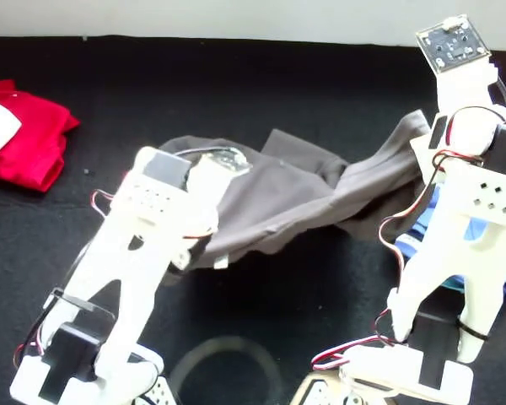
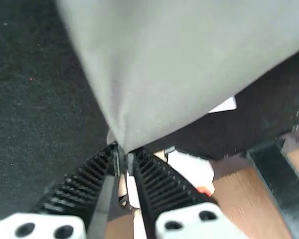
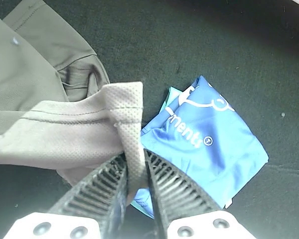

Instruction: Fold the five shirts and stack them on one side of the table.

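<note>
Currently mid-fold on the thin grey fabric shirt, bunched up mid black cloth-covered surface between the two arms. Grip check: left hand pinched tight on a gathered grey edge, right hand clamped on the perforated grey hem, near the folded blue printed shirt. Also a folded red shirt parked at the left arm's end of the surface, well apart, probably the stack spot. For a clean fold: raise both pinched ends level, pull gently apart to take out slack, then lay over. Keep tension even to avoid slip from either grip. Stay clear of the blue one under the right arm, no dragging it along. Lower both ends together, release only after flat contact. Likely failure mode: creases locked in from a slack lay-down.
</note>
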You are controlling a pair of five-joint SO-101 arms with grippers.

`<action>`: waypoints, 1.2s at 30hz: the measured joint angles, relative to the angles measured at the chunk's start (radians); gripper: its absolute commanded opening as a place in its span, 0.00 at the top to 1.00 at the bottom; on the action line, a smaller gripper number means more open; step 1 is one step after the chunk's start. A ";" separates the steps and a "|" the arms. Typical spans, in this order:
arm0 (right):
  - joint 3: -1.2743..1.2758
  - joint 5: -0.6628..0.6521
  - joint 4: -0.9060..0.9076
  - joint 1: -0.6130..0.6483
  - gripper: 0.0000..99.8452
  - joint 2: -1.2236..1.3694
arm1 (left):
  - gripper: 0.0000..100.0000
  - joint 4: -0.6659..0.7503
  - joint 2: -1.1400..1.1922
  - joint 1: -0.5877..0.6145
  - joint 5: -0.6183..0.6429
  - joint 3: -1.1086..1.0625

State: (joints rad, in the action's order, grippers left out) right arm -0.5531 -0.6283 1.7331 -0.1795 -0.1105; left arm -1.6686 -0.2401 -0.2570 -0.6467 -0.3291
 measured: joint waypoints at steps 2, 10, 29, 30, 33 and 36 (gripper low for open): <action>0.000 0.000 0.000 -0.003 0.99 0.000 | 0.79 0.026 0.000 0.008 0.057 0.006; 0.002 -0.052 0.015 -0.025 0.99 -0.046 | 0.79 0.129 0.000 0.031 0.126 0.126; 0.140 -0.060 0.018 -0.066 0.99 -0.057 | 0.91 0.523 0.727 0.075 0.169 0.370; 0.140 -0.060 0.018 -0.066 0.99 -0.057 | 0.91 0.523 0.764 0.089 0.169 0.428; 0.141 -0.060 0.018 -0.066 0.99 -0.057 | 0.91 0.517 0.855 0.120 0.169 0.609; 0.146 -0.061 0.018 -0.066 0.99 -0.057 | 0.91 0.453 0.896 0.146 0.169 0.773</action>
State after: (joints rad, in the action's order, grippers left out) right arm -0.4074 -0.6897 1.7515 -0.2455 -0.1672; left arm -1.2160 0.6559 -0.1112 -0.4780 0.4442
